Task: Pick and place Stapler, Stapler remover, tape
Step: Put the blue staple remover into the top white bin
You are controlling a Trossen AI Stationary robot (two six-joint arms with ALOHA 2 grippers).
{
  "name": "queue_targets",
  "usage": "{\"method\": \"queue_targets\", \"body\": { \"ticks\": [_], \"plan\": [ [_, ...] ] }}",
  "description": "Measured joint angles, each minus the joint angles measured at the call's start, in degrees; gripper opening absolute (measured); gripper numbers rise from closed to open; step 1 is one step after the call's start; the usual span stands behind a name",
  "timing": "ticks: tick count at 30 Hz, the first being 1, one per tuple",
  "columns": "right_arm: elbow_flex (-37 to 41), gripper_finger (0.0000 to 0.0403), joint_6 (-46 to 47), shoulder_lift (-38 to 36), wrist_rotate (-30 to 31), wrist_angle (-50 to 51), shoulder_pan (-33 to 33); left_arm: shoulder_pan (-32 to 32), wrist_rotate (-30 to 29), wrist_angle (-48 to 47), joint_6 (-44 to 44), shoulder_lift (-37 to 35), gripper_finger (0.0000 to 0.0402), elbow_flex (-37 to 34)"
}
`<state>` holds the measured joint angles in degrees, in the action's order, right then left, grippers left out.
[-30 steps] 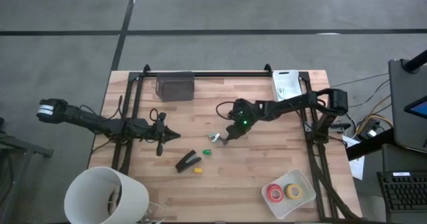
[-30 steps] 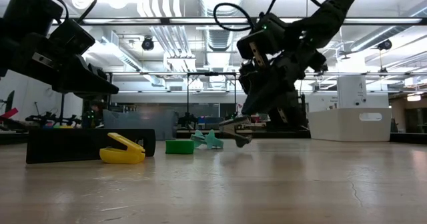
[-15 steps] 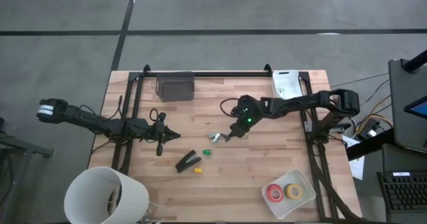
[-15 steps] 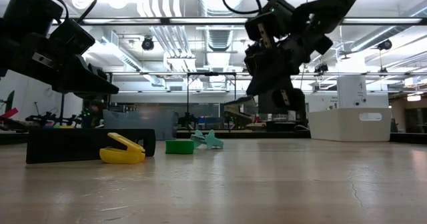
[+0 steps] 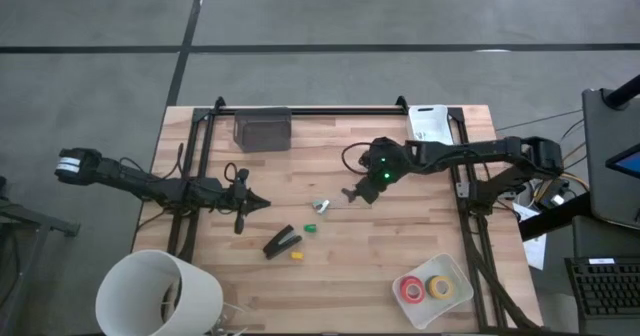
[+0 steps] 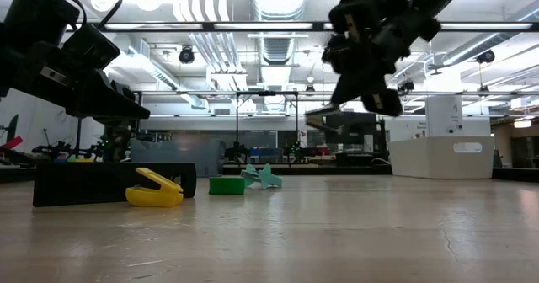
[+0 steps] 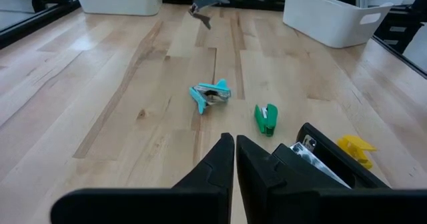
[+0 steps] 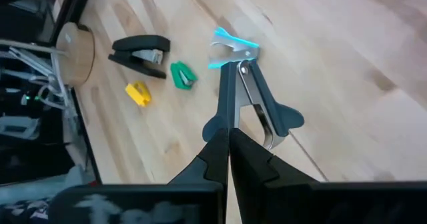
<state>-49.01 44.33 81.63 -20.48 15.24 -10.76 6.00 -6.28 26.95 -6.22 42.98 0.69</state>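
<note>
My right gripper (image 5: pixel 356 193) hangs above the table's middle, shut on a dark staple remover (image 8: pixel 259 103), which also shows in the low view (image 6: pixel 324 120). A teal staple remover (image 5: pixel 321 206) lies on the wood to its left, with a green mini stapler and a yellow one (image 5: pixel 296 255) nearer the front. The black stapler (image 5: pixel 282 242) lies flat beside them. Red tape (image 5: pixel 412 289) and yellow tape (image 5: pixel 439 287) lie in a white tray. My left gripper (image 5: pixel 262 204) waits shut at the table's left, pointing toward the teal staple remover. My right gripper pinches the dark staple remover between its two fingers by the jaw end (image 8: pixel 230 117), only at the fingertips. The remover's hinge end sticks out ahead of the fingers. It is lifted clear of the table (image 6: pixel 324 120), slanting down toward the left.
A grey box (image 5: pixel 262 131) stands at the far edge and a white bin (image 5: pixel 430 126) at the far right corner. The white tray (image 5: pixel 455 273) sits at the near right. A large white round thing (image 5: pixel 160 294) overlaps the near left corner. Bare wood lies between.
My right gripper has risen and drawn toward the table's right, away from the teal staple remover, carrying the dark staple remover up clear of the wood. The teal, green and yellow pieces and the stapler have stayed put.
</note>
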Motion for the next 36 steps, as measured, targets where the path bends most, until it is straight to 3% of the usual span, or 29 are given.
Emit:
{"method": "queue_targets", "body": {
  "ticks": [15, 27, 36],
  "plan": [
    [0.0, 0.0008, -1.6, -14.8, 14.9, 18.6, 0.0, 0.0, 0.0, 0.0, 0.0, 0.0, 0.0020, 0.0],
    [0.0, 0.0008, 1.8, -24.5, 37.0, 36.6, -0.1, 0.0, 0.0, 0.0, 0.0, 0.0, 0.0020, 0.0],
    [0.0, 0.0008, 3.6, -24.9, 48.8, 46.1, -6.0, 0.0, 0.0, 0.0, 0.0, 0.0, 0.0021, 0.0]
  ]
}}
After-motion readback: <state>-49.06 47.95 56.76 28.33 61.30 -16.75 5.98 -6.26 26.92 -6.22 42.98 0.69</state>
